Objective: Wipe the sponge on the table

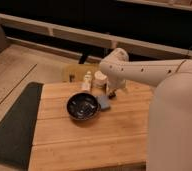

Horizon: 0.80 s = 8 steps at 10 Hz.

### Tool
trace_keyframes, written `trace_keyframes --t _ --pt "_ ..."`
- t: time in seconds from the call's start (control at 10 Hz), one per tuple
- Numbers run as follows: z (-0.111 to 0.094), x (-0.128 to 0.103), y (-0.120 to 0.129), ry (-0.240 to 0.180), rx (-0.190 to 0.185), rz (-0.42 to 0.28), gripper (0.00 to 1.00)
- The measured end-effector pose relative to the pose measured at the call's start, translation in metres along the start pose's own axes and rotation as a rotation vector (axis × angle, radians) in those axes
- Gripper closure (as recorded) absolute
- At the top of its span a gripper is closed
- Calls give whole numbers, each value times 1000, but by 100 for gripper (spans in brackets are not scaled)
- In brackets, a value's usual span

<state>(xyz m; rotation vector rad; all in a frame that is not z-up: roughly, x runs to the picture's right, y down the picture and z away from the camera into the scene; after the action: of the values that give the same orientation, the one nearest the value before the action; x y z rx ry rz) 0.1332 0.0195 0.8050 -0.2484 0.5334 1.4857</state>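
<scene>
The sponge [105, 102] is a small pale blue-grey pad lying flat on the wooden table [114, 135], touching the right side of a dark round bowl [83, 106]. My gripper [111, 93] hangs from the white arm just behind the sponge's far right corner, well above the tabletop. It stands open, with a small dark object seen at its fingertips. The white wrist housing above hides most of it.
A small white bottle [87, 80] and a white round container [99, 79] stand at the table's far edge. A dark grey-green mat [14, 125] lies left of the table. My white body [176, 125] fills the right side. A bench runs behind.
</scene>
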Motion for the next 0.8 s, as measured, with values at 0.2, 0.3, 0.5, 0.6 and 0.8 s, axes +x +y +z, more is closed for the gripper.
trace_keyframes --t 0.2,0.3,0.5,0.6,0.8 --pt "0 -1 0 -2 1 -2 35" --pt "3 0 -4 5 21 -7 35" --pt "20 0 -9 35 45 -14 35" --pt "32 0 -8 56 42 -10 35" --pt "53 -1 -5 88 26 -14 35"
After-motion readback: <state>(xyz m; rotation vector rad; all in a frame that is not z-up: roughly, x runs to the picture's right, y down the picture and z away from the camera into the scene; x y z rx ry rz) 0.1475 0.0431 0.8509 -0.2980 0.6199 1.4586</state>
